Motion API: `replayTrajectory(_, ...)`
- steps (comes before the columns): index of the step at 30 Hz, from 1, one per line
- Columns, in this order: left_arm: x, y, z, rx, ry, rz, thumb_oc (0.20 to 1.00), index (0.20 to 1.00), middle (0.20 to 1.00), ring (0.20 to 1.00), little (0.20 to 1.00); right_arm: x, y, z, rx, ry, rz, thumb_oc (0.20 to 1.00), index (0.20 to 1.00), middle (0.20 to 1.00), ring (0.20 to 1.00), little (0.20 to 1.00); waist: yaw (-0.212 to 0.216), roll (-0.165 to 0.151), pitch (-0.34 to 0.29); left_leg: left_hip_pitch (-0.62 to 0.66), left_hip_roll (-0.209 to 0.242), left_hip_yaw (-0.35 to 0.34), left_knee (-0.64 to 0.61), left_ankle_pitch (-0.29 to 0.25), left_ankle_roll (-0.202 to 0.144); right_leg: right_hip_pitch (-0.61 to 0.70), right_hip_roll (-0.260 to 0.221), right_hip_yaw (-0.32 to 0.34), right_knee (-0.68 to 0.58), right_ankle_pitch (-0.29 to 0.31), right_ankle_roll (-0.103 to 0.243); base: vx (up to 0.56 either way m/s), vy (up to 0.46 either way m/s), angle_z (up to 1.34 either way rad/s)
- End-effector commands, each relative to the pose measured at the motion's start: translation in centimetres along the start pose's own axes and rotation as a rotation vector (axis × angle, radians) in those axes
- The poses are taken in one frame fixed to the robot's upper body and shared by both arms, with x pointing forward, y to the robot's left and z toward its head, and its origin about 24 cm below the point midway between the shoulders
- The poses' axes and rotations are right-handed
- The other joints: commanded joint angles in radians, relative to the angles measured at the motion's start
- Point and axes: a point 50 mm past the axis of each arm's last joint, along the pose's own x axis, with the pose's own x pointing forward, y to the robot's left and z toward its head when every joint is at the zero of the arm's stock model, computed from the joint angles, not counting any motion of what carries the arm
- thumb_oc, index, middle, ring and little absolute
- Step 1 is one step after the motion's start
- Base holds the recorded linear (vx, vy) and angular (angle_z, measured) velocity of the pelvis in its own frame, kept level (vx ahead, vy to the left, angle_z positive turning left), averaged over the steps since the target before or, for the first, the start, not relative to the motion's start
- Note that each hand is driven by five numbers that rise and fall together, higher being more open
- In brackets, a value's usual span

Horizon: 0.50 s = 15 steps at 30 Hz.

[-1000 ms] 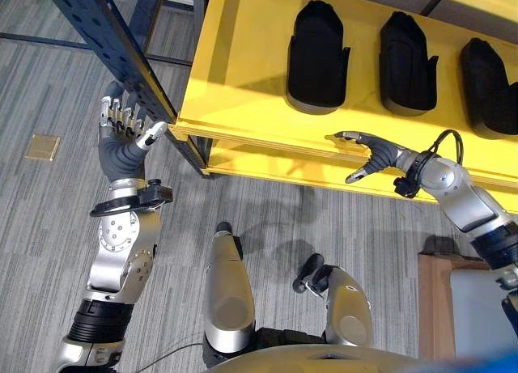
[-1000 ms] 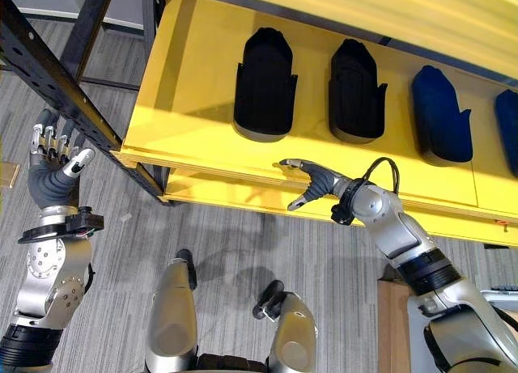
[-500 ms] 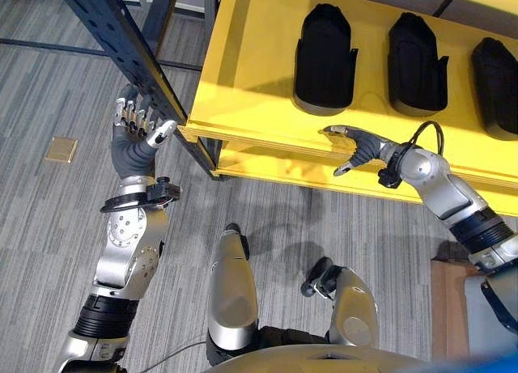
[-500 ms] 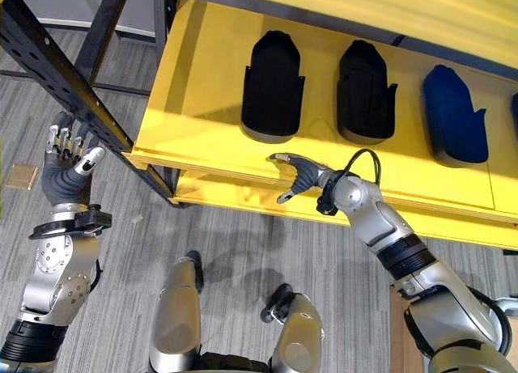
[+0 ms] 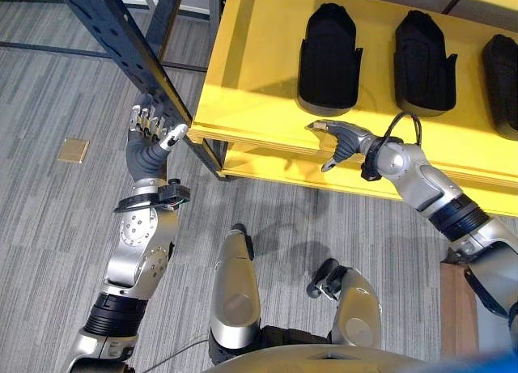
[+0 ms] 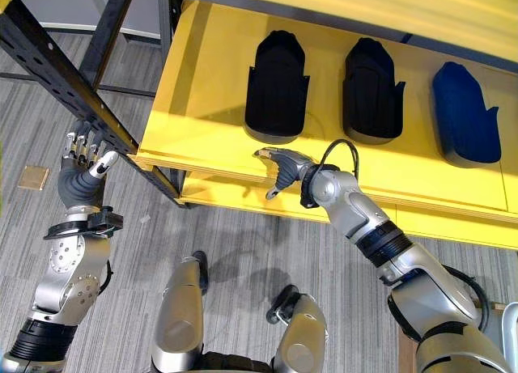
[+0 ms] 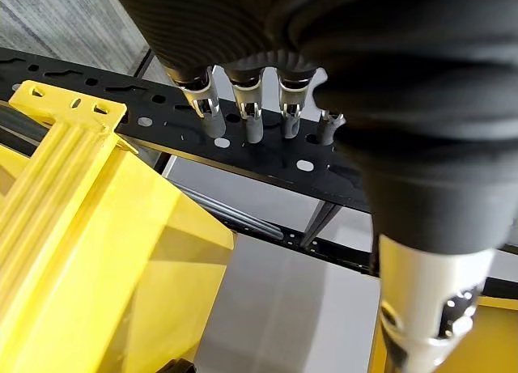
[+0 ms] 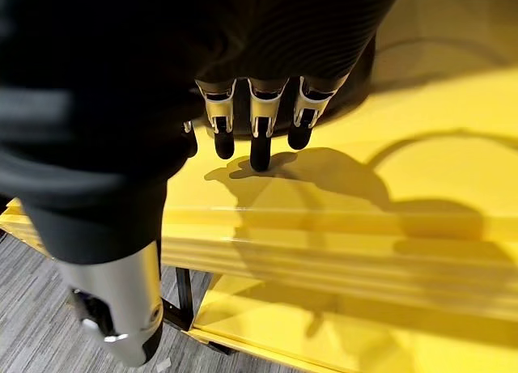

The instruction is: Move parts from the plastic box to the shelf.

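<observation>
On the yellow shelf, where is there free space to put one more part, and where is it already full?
The yellow shelf is bare on its left part, between the shelf's left edge and the first black part. The front strip by the right hand is also bare. Further right it is crowded: a second black part and two blue parts stand close in a row.

Yellow shelf [image 6: 202,106], black-framed, bearing at least four parts in a row: two black [image 6: 277,86] [image 6: 372,80], two dark blue [image 6: 464,114], all lying flat.
</observation>
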Motion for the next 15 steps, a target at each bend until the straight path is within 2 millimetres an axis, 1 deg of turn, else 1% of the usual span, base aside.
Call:
replayTrajectory(1,0.3,-1.7,1.4,-0.047,-0.071,-0.077,1.0,1.0,1.0,1.0,1.0,0.5,-2.0,-0.3,-0.06,0.056,-0.092,1.0,1.0,1.0,1.0,1.0,0.024,0.029,-0.061,0.063,0.033,0.018,-0.041,-0.027,-0.01,-0.007,-0.039,-0.046,0.049,0.002,0.048,0.0,0.0,0.0)
replayTrajectory(6,0.3,-1.5,1.3,-0.045,-0.059,-0.081,1.0,1.0,1.0,1.0,1.0,0.5,-2.2,-1.5,-0.069,0.102,-0.092,1.0,1.0,1.0,1.0,1.0,0.03,0.032,-0.062,0.061,0.031,0.014,-0.039,-0.027,-0.009,-0.003,-0.045,-0.05,0.053,0.002,0.049,0.0,0.0,0.0)
replayTrajectory(10,0.3,-1.6,0.9,-0.04,-0.024,-0.102,1.0,1.0,1.0,1.0,1.0,0.6,-2.3,-2.6,-0.068,0.151,-0.091,1.0,1.0,1.0,1.0,1.0,0.035,0.035,-0.065,0.066,0.033,0.015,-0.044,-0.025,-0.011,0.004,-0.045,-0.055,0.041,0.008,0.049,0.01,-0.003,0.02)
replayTrajectory(15,0.5,-1.8,0.5,-0.051,0.004,-0.113,1.0,1.0,1.0,1.0,1.0,0.9,-2.6,-2.8,-0.102,0.157,-0.084,1.0,1.0,1.0,1.0,1.0,0.036,0.037,-0.065,0.065,0.035,0.015,-0.041,-0.025,-0.01,-0.001,-0.051,-0.053,0.045,0.012,0.05,0.0,0.001,0.01)
